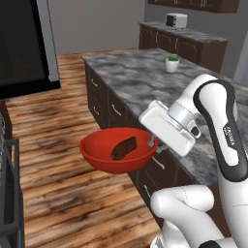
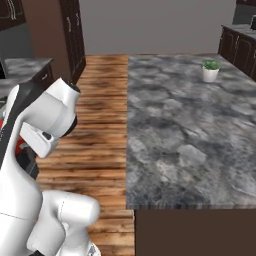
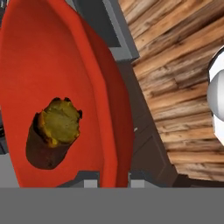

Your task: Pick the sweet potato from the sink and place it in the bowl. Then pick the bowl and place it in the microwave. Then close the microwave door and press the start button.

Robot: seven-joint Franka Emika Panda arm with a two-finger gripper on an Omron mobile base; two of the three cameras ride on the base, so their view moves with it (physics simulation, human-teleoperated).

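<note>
Carrying the bowl (image 1: 116, 151) above the wooden floor beside the counter (image 1: 140, 77), the gripper (image 1: 151, 141) has its jaws pinched on the near rim. Inside lies the sweet potato (image 1: 124, 147). The bowl looks rigid and glossy, probably slippery, so a rim grip must stay level or the loose tuber may roll.

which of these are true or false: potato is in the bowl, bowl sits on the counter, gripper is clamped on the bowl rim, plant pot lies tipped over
1. The sweet potato lies inside the bowl. True.
2. The bowl sits on the counter. False: it hangs in the air over the wooden floor, beside the counter.
3. The gripper is shut on the bowl's rim. True.
4. The potted plant lies tipped over. False: it stands upright on the counter.
</note>
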